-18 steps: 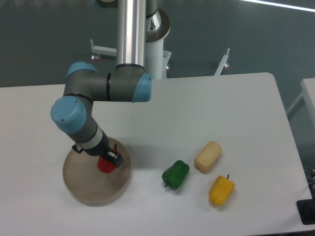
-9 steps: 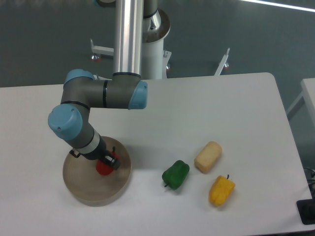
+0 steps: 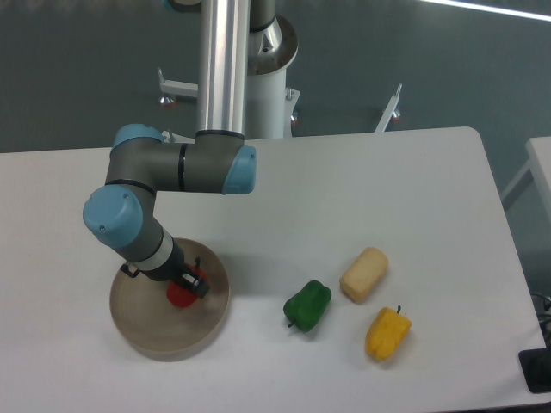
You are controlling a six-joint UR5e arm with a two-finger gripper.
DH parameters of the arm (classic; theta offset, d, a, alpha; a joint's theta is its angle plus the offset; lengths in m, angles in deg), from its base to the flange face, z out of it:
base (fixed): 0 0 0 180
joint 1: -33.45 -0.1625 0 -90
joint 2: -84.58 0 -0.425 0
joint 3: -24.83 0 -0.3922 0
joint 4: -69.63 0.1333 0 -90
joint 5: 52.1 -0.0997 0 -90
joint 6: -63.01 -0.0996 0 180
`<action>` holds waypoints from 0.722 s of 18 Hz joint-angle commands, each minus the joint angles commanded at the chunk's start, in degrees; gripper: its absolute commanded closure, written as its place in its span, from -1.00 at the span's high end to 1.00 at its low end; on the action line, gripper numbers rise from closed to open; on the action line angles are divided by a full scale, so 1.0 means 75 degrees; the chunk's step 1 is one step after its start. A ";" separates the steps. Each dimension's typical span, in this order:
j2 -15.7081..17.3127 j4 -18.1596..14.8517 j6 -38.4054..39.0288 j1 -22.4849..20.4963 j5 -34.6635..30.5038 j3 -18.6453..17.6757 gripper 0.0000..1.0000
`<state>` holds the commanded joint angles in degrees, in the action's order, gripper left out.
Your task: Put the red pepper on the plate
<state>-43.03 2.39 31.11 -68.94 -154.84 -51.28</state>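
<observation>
Where the grey-and-blue jointed arm bends down over the left part of the white tabletop, its black two-finger pincer sits low over the round flat beige-tan plate with a low raised rim. The small glossy red bell pepper lies inside the plate's rim, in the upper middle of the plate, and the pincer's tip is right at the pepper's upper right side, partly covering it. The black fingers appear to close around the top of the pepper, but the view is too small and the wrist hides too much to tell whether they clamp it or merely stand beside it. Whether the pepper rests fully on the plate's surface or hangs just above it cannot be made out either.

To the right of the plate, well apart from it, a glossy green bell pepper lies on its side on the tabletop. Just beyond it, up and to the right, lies a pale tan rounded block that looks like a bread roll, near the green pepper but not touching it. Below the block, close to the front edge, lies a yellow bell pepper with a short dark stem pointing upward.
</observation>
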 joint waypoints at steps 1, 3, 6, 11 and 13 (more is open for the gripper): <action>-0.0012 -0.0012 0.0011 0.0000 0.0000 0.0000 0.29; -0.0012 -0.0012 0.0035 0.0000 0.0000 -0.0012 0.50; 0.0012 0.0000 0.0058 0.0000 0.0012 -0.0012 0.68; 0.0082 -0.0012 -0.0012 0.0000 0.0035 0.0012 0.74; 0.0175 -0.0023 -0.0024 0.0012 0.0047 0.0012 0.82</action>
<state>-41.72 2.22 30.93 -68.86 -154.49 -51.20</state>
